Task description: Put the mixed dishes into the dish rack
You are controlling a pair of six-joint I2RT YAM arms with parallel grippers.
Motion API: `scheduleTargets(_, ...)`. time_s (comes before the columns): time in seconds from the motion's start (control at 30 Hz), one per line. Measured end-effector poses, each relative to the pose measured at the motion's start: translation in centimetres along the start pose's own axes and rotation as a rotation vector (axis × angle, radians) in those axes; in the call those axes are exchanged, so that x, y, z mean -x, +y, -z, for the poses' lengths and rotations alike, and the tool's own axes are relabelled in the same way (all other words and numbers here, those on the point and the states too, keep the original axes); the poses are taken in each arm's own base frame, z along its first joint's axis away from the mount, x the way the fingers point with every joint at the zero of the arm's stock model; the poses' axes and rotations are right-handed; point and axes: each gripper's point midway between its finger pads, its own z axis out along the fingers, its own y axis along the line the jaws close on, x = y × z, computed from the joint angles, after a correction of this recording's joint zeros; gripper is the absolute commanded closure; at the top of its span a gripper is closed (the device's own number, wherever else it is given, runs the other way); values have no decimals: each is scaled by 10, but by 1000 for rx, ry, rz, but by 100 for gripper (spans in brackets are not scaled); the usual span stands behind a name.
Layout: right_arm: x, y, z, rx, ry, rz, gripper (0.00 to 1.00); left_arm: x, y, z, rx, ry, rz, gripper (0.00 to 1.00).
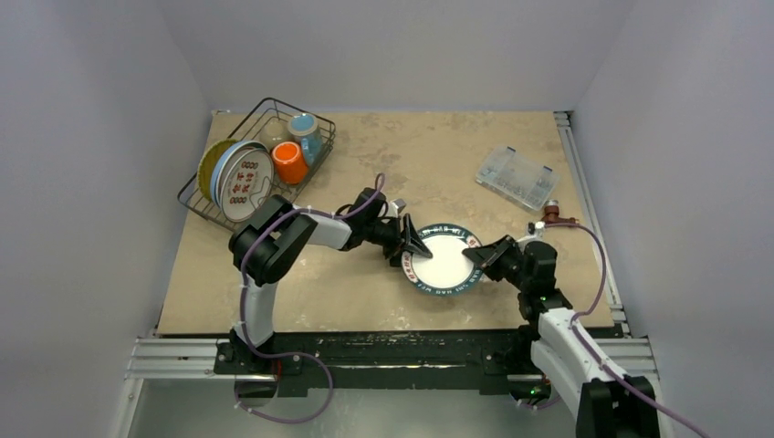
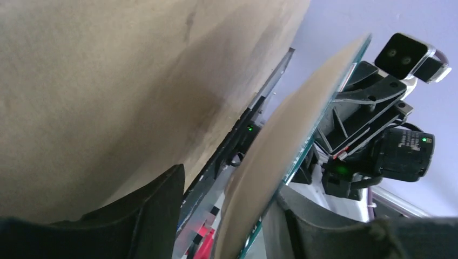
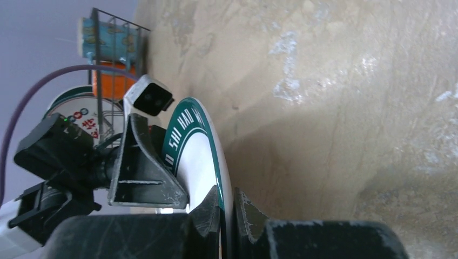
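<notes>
robot lab cell: bare white walls [image 1: 91, 109], aluminium rail frame [image 1: 183, 358] around table [image 1: 438, 155].

Teal-rimmed plate [image 1: 445, 260], tilted, right of rack [image 1: 324, 132]

1. A mottled beige tabletop [image 1: 383, 301] with a stone-like pattern.
2. A clear plastic compartment box [image 1: 517, 176] lies on it, angled, near the far right corner.
3. A small reddish-brown object [image 1: 554, 215], too small to identify, sits near that box by the right edge.
4. A metal rail [image 1: 577, 155] runs along the table's right side.
5. Plain grey walls [image 1: 383, 46] enclose the table.
</notes>
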Motion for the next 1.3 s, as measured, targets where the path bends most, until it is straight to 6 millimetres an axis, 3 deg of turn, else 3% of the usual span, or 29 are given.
scheduleTargets(0.1, 4, 13, 7, 70, -43, 21, 100, -1, -8, 1, -41, 10, -4, 62)
scheduleTargets(0.3, 7, 19, 14, 128, -90, 34, 100, -3, -33, 4, -141, 26, -79, 86)
scheduleTargets(0.33, 7, 20, 15, 129, -91, 27, 95, -4, -35, 6, -152, 26, -105, 91)
scheduleTargets(0.4, 6, 20, 15, 128, -89, 10, 72, -6, -39, 8, -169, 28, -163, 100)
scheduleTargets(0.47, 6, 19, 15, 125, -85, 7, 60, -7, -41, 11, -174, 28, -204, 100)
scheduleTargets(0.73, 4, 16, 13, 110, -73, 35, 42, -3, -36, 19, -59, -22, -311, 100)
scheduleTargets(0.9, 4, 8, 12, 56, -61, 51, 22, 3, -51, 40, 23, -100, -509, 100)
scheduleTargets(1.1, 4, 11, 11, 52, -51, 68, 14, 0, -72, 70, 72, -189, -740, 100)
scheduleTargets(1.3, 5, 10, 11, 45, -53, 75, 7, 6, -71, 83, 135, -243, -849, 100)
